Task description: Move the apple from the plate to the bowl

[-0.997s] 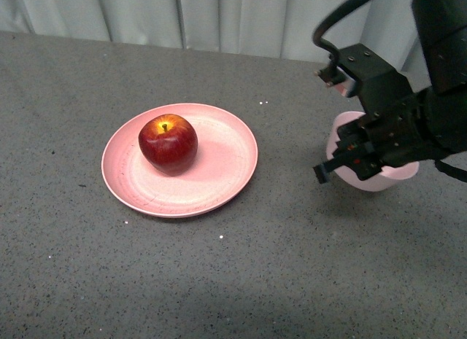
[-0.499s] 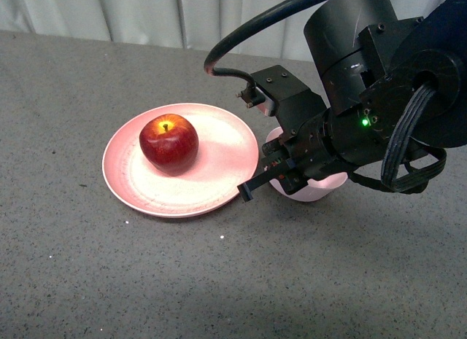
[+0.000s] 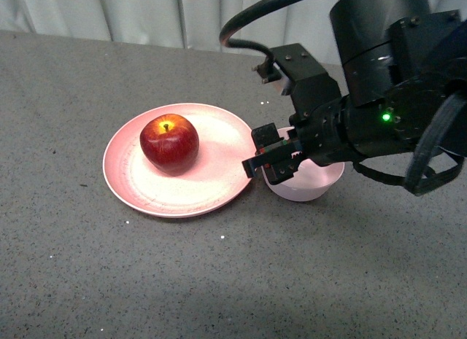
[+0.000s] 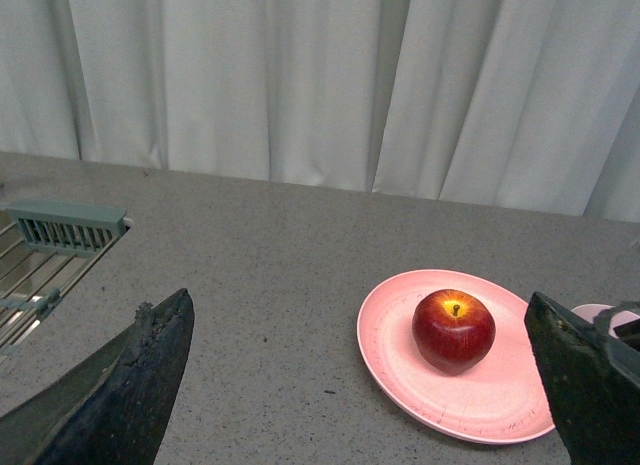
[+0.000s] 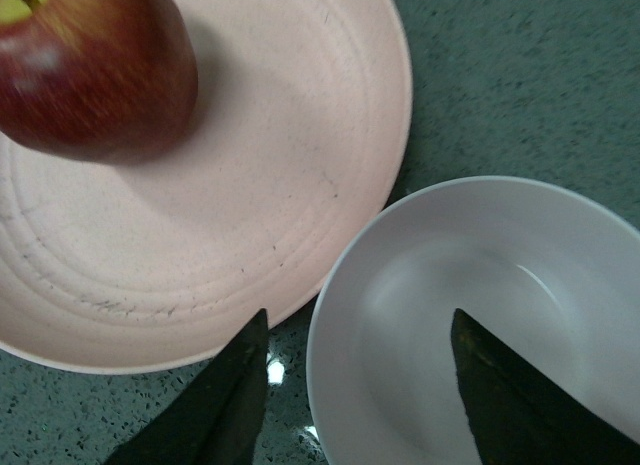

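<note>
The dark red apple (image 3: 169,143) sits on the left part of the salmon-pink plate (image 3: 219,180). The pale pink bowl (image 3: 306,186) stands on the table right beside the plate's right rim and holds nothing. My right gripper (image 3: 271,161) is open, low over the bowl's near-left rim. In the right wrist view one finger (image 5: 225,405) is over the gap by the plate (image 5: 250,185) and the other finger (image 5: 515,395) is over the inside of the bowl (image 5: 450,275); the apple (image 5: 90,75) is at the corner. My left gripper (image 4: 358,300) is open, far from the apple (image 4: 453,330).
The table is grey and speckled, with white curtains behind it. In the left wrist view a green wire rack (image 4: 60,235) lies at the table's far left edge. The right arm's bulky body (image 3: 394,98) hangs over the table's right side.
My right arm has swung left across the table. The bowl has shifted left with it and now stands against the plate's right rim. The apple and plate have not moved.
</note>
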Motion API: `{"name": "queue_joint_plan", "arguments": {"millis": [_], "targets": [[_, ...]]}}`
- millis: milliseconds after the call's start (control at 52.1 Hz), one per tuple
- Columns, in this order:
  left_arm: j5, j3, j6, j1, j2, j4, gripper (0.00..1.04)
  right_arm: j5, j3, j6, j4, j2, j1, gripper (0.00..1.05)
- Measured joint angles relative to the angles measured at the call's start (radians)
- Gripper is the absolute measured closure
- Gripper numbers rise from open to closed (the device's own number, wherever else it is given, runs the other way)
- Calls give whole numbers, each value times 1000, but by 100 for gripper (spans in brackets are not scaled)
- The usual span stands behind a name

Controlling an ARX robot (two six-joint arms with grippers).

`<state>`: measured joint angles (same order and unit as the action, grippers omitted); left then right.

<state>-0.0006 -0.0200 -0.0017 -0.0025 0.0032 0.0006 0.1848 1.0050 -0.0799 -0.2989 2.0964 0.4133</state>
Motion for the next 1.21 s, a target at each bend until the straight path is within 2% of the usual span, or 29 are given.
{"name": "queue_joint_plan", "arguments": {"millis": [77,269,326,403,460,595,633,710,767,902,997,1113,1208], "targets": [[0,0,0,0,0,0,7,-8,-76,27,-85,-72,-20,35],[0,0,0,0,0,0,7,-60,-236,87,-227,-228,-65,9],[0,0,0,0,0,0,7,-89,-296,96,-272,-277,-82,9],[0,0,0,0,0,0,7,-203,-413,117,-385,-358,-122,9],[0,0,0,0,0,0,7,-252,-472,117,-452,-397,-144,9],[0,0,0,0,0,0,7,-311,-602,121,-534,-504,-196,10],[0,0,0,0,0,0,7,-353,-658,108,-680,-499,-208,16],[0,0,0,0,-1,0,7,-359,-755,94,-924,-492,-230,28],[0,0,0,0,0,0,7,-351,-806,87,-1019,-528,-248,39],[0,0,0,0,0,0,7,-323,-856,83,-1001,-634,-272,58],[0,0,0,0,0,0,7,-297,-909,83,-922,-753,-299,81],[0,0,0,0,0,0,7,-277,-945,82,-839,-875,-320,103],[0,0,0,0,0,0,7,-258,-955,80,-738,-978,-336,104]]}}
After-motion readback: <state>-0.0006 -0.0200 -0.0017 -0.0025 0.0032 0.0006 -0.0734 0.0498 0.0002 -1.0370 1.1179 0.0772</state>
